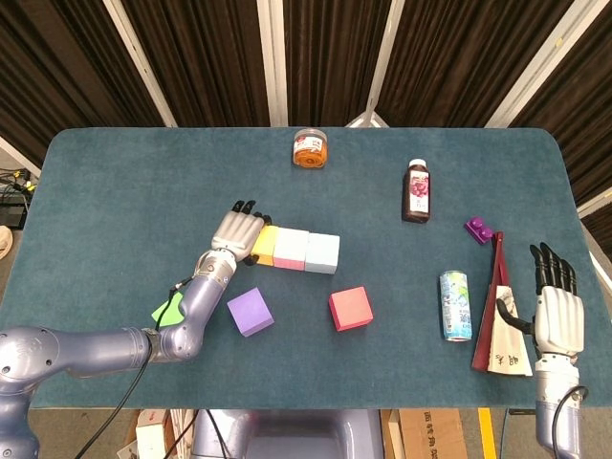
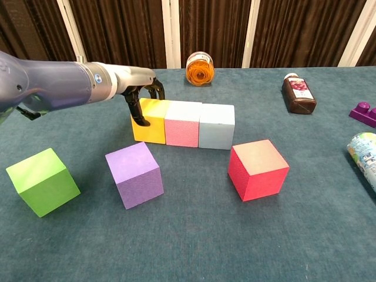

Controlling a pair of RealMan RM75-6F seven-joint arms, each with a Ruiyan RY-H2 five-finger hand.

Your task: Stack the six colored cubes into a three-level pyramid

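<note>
Three cubes stand in a row mid-table: yellow [image 1: 264,243] [image 2: 154,120], pink [image 1: 290,249] [image 2: 183,123] and light blue [image 1: 322,253] [image 2: 217,126], sides touching. In front lie a purple cube [image 1: 251,312] [image 2: 134,174] and a red cube [image 1: 351,308] [image 2: 258,169]. A green cube [image 1: 165,311] [image 2: 42,181] sits far left, partly hidden by my left arm in the head view. My left hand [image 1: 237,230] [image 2: 138,88] is at the yellow cube's left end, dark thumb on its front face and fingers at its back. My right hand [image 1: 556,311] rests at the table's right front, fingers straight, holding nothing.
An orange-lidded jar [image 1: 310,148] [image 2: 200,68] stands at the back. A dark bottle [image 1: 417,191] [image 2: 298,94] lies right of centre. At the right are a purple brick [image 1: 479,229] [image 2: 365,113], a can [image 1: 455,305] [image 2: 364,150] and a red-and-white folded item [image 1: 499,316].
</note>
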